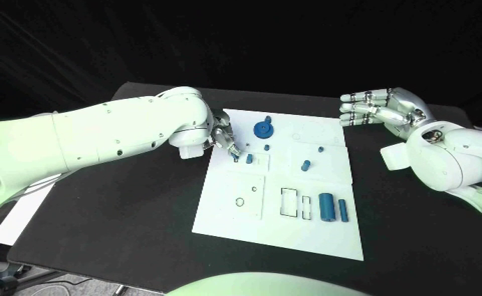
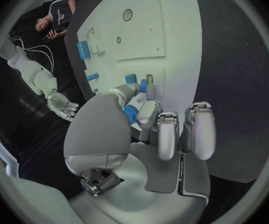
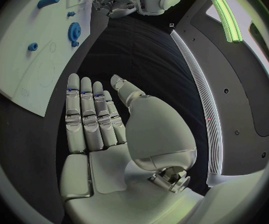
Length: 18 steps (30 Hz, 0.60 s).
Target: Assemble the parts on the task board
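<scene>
No readable text, labels, brands or numbers anywhere; white board carries only thin black outlines, no lettering.

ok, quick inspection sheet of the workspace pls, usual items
Surface: black table, white task board in the middle.
Job's things: blue gear, small blue pegs, two blue cylinders lying at the board's near right.
Clutter: white sheet at the table's left edge.
Hands: left hand pinches a small blue part over the board; right hand open, off the board.
Cables: thin white ones near the right arm, more on the floor at the near left.
Surroundings: dark backdrop.
</scene>
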Motion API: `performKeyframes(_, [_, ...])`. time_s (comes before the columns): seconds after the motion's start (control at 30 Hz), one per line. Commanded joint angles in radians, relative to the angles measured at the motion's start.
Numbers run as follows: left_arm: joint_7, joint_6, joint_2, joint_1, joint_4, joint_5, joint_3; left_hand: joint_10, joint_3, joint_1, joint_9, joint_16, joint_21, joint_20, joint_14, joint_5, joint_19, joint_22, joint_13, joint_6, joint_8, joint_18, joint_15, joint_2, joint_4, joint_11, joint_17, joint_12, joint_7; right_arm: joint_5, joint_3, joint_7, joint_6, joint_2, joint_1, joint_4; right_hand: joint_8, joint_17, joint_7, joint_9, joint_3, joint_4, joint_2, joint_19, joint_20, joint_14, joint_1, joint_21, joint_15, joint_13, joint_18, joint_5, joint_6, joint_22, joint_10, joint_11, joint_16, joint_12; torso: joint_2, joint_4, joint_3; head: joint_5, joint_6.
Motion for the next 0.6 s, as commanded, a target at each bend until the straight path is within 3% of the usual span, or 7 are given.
performKeyframes(0.03, [0.003, 0.003, 0.003, -0.004, -0.002, -0.021, 0.0, 0.006, 0.14, 0.002, 0.001, 0.003, 0.002, -0.003, 0.103, 0.006, 0.056, 0.15, -0.003, 0.015, 0.005, -0.01, -0.001, 0.008, -0.136, -0.002, 0.263, 0.003, -0.006, -0.003, 0.0, 0.008, 0.016, 0.001, -0.001, 0.001, -0.004, -0.002, 0.006, -0.001, 0.005, 0.003, -0.005, 0.004, 0.0, -0.002, -0.004, -0.006, 0.002, -0.001, 0.006, 0.004, -0.004, -0.001, -0.007, 0.003, -0.002, -0.003, 0.0, 0.0004, 0.0005, -0.001, -0.004])
performKeyframes(0.6, [-0.011, 0.019, 0.018, -0.008, -0.021, -0.075, 0.0, 0.005, 0.141, 0.002, 0.001, 0.003, 0.002, -0.003, 0.103, 0.007, 0.056, 0.15, -0.005, 0.015, 0.005, -0.01, -0.001, 0.008, -0.136, -0.002, 0.263, 0.001, -0.006, -0.003, 0.0, 0.008, 0.017, 0.003, -0.002, 0.0, -0.004, -0.004, 0.006, -0.001, 0.007, 0.004, -0.005, 0.006, 0.001, -0.002, -0.007, -0.008, 0.002, -0.001, 0.006, 0.006, -0.004, -0.004, -0.008, 0.003, -0.002, -0.003, -0.001, -0.0005, 0.0007, -0.001, -0.013])
